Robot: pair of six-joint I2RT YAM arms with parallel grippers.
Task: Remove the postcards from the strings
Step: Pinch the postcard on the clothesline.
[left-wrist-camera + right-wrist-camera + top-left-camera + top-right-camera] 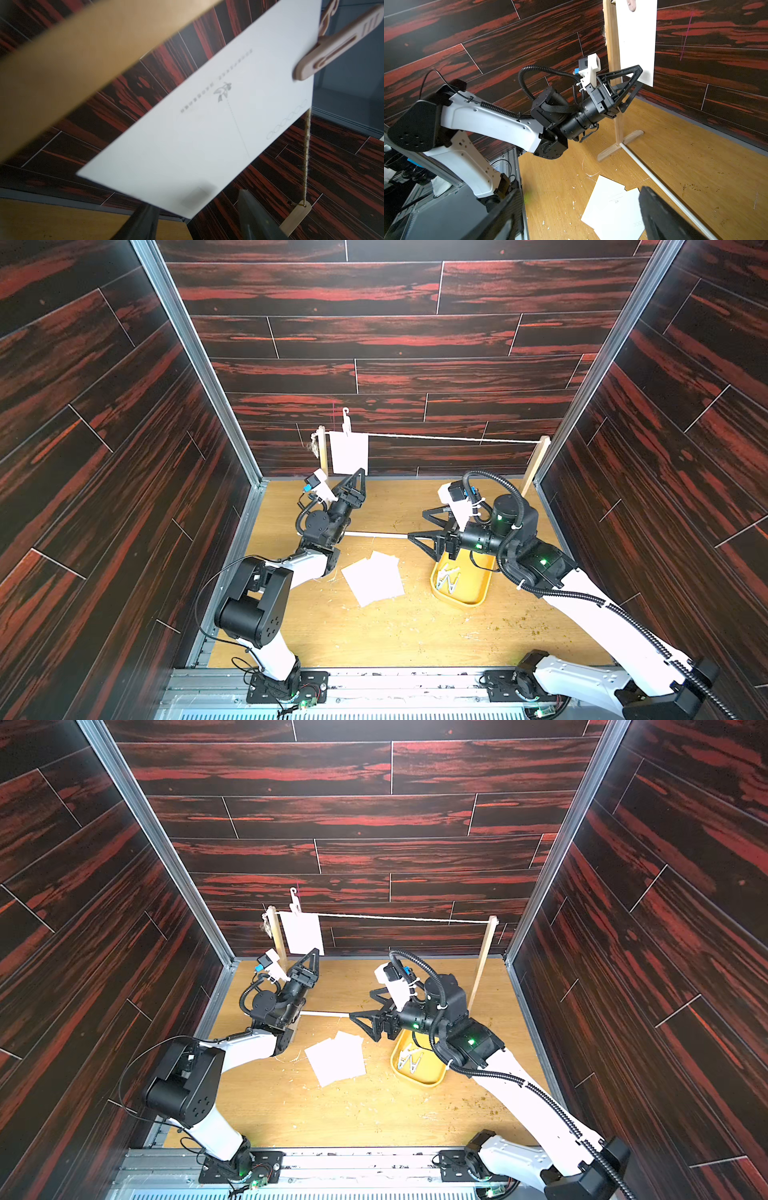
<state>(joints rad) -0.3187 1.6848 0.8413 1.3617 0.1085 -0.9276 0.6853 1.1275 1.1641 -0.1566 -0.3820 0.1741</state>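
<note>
Wooden bench; left pincer half-open astride lower corner of pegged postcard, ready to tug free; right pincer well apart from it, agape, empty.

A robot lab cell: wood-print walls on aluminium framing, two arms bolted to a base rail.

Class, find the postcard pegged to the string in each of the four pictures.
Top view: postcard left of centre, on the string's left end.
Top view: postcard again left of centre.
Left wrist: close up, filling most of the picture.
Right wrist: beside the wooden post, left hand at its lower edge.
Shared landmark: the peg on its top edge.
</note>
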